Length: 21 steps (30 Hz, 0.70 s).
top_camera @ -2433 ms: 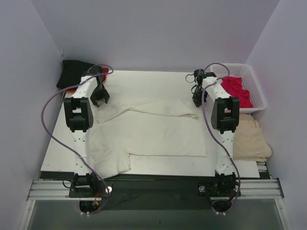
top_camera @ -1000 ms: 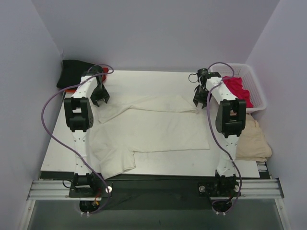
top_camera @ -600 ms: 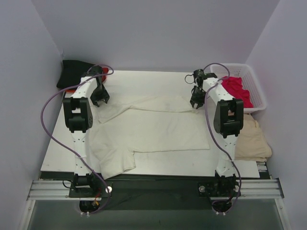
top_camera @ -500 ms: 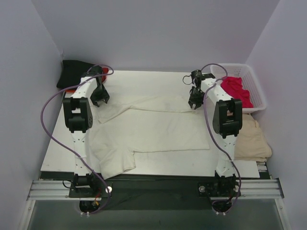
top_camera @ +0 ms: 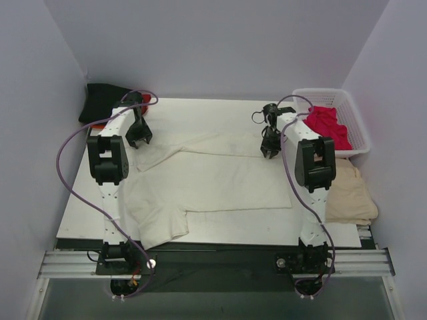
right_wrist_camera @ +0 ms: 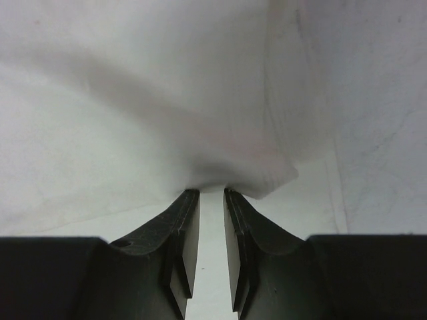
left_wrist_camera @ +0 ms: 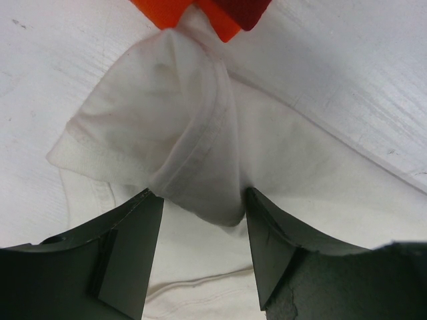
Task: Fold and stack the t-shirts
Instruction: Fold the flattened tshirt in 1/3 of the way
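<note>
The large cream-white t-shirt (top_camera: pixel 220 187) lies spread across the table (top_camera: pixel 220 113). My left gripper (top_camera: pixel 139 140) is at its far-left sleeve. In the left wrist view the gripper (left_wrist_camera: pixel 200 200) has its jaws wide apart, and a bunched, raised fold of the sleeve (left_wrist_camera: pixel 167 120) fills the gap and touches both fingertips. My right gripper (top_camera: pixel 268 150) is at the shirt's far-right corner. Seen from the right wrist, the gripper (right_wrist_camera: pixel 211 193) has its jaws nearly together, with the cloth edge (right_wrist_camera: pixel 167 100) at their tips. A black t-shirt (top_camera: pixel 100 100) lies at the far left, with an orange-red one (left_wrist_camera: pixel 173 10) beside it.
A white lattice basket (top_camera: pixel 357 130) at the far right holds a crimson shirt (top_camera: pixel 327 123). A tan folded cloth (top_camera: pixel 347 193) lies off the table's right edge. Purple walls close in on three sides. Cables loop over both arms.
My right gripper has moved left along the shirt's far edge, and its jaws have opened slightly. The left arm has not moved.
</note>
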Tool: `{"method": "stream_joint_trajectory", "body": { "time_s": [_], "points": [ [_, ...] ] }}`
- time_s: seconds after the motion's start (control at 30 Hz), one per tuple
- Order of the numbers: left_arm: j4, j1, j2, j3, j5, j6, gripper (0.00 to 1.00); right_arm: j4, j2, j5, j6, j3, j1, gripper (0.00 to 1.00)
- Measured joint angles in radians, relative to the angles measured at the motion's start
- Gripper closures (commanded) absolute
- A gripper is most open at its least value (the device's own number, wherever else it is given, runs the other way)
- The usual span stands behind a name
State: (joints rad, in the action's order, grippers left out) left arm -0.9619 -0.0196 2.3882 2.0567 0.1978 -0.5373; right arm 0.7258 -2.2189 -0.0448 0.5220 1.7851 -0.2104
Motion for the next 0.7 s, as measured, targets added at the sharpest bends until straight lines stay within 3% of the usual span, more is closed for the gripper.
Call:
{"method": "stream_joint_trajectory", "body": {
  "time_s": [0.3, 0.7],
  "points": [
    [0.016, 0.0, -0.01, -0.018, 0.0, 0.004, 0.37, -0.002, 0.003, -0.006, 0.021, -0.035, 0.095, 0.67],
    [0.028, 0.0, -0.017, -0.033, 0.0, 0.009, 0.37, -0.009, 0.003, -0.007, 0.043, 0.011, 0.084, 0.62]
  ]
}}
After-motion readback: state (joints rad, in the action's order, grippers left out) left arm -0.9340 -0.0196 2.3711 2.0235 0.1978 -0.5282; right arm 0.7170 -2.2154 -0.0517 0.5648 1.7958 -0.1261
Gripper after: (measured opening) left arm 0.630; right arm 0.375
